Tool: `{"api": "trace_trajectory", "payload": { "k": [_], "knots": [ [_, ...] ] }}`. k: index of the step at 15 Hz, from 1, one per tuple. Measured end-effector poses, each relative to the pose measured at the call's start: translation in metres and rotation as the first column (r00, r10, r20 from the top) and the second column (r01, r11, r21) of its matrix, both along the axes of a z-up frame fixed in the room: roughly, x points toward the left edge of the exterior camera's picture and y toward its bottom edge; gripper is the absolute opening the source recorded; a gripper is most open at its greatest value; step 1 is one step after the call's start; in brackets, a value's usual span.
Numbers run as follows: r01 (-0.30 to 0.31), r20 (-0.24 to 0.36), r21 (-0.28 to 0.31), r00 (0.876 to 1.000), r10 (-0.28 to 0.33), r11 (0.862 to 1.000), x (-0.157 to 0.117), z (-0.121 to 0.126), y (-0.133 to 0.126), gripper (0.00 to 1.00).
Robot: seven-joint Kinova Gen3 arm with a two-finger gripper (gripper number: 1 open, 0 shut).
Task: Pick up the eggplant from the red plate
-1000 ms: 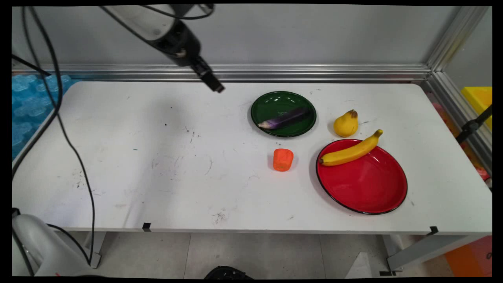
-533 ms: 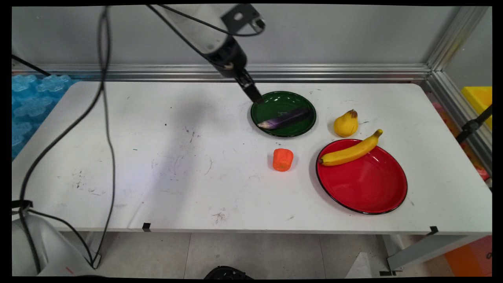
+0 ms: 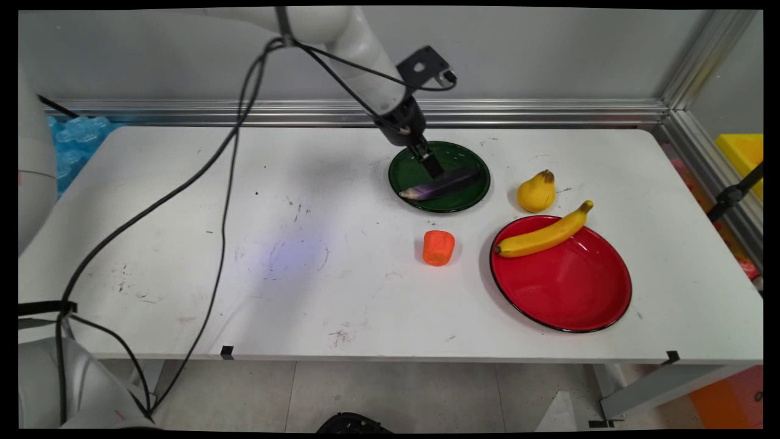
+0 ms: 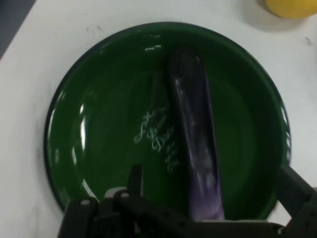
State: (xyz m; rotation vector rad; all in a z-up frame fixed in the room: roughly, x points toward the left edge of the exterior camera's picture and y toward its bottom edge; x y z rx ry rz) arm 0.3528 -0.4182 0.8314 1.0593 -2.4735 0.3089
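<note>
Just above the green plate (image 3: 469, 194), the end effector (image 3: 433, 167) hangs over the plate's far-left part, its black tip close over the purple eggplant (image 3: 440, 185) that lies across the plate. From the hand camera the eggplant (image 4: 194, 148) runs lengthwise down the middle of the green plate (image 4: 99, 148), and the end effector's (image 4: 208, 198) two fingers (image 4: 134, 178) stand wide apart on either side of it, holding nothing. The plate sits toward the far edge of the white bench (image 3: 244, 244), right of centre. A yellow pear (image 3: 537, 192) stands upright just to the plate's right, apart from it; its edge shows at the top of the hand view (image 4: 292, 7). Near the right edge a red plate (image 3: 567, 292) carries a banana (image 3: 543, 235) along its far rim, the stem end reaching out past the rim to the right of the pear. An orange pepper (image 3: 439, 247) sits on the bare bench between the two plates, nearer the front, touching neither.
</note>
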Motion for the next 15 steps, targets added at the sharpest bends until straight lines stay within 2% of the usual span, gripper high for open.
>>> {"api": "trace_trajectory", "payload": {
  "k": [5,10,11,15],
  "knots": [
    [0.014,0.000,0.027,1.000,-0.014,1.000,-0.017,-0.038,-0.027,1.00],
    [0.030,0.001,0.043,1.000,-0.030,0.999,-0.029,-0.063,-0.044,1.00],
    [0.032,0.002,0.044,0.999,-0.033,0.998,-0.031,-0.067,-0.047,0.00],
    [0.049,0.008,0.043,0.999,-0.049,0.998,-0.034,-0.074,-0.053,0.00]
  ]
}}
